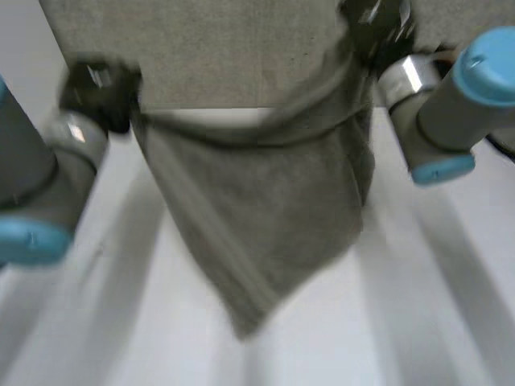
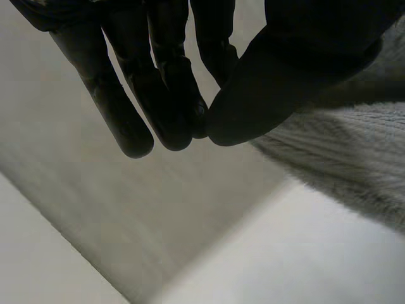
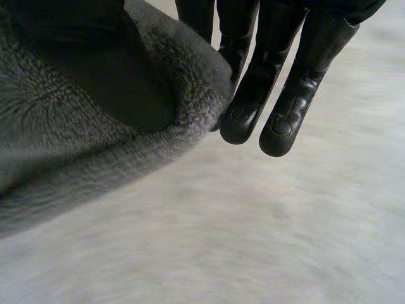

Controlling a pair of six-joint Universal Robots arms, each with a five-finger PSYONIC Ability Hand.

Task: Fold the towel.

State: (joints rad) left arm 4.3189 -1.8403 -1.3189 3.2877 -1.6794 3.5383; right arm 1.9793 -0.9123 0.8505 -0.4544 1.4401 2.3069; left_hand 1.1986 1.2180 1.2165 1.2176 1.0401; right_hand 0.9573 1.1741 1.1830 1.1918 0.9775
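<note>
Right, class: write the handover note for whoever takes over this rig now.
Left robot hand: shut, pinching the towel at one end of its top edge.
Right robot hand: shut, pinching the other end.
The towel hangs between them over the table, lowest corner pointing down.
Done: towel lifted.
Left: lay it down and fold it.

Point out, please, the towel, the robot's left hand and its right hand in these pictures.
towel (image 1: 265, 233): head view, the middle of the hanging cloth.
left hand (image 2: 171, 82): left wrist view, on a finger that meets the thumb.
right hand (image 3: 307, 82): right wrist view, on a straight finger beside the towel.
</note>
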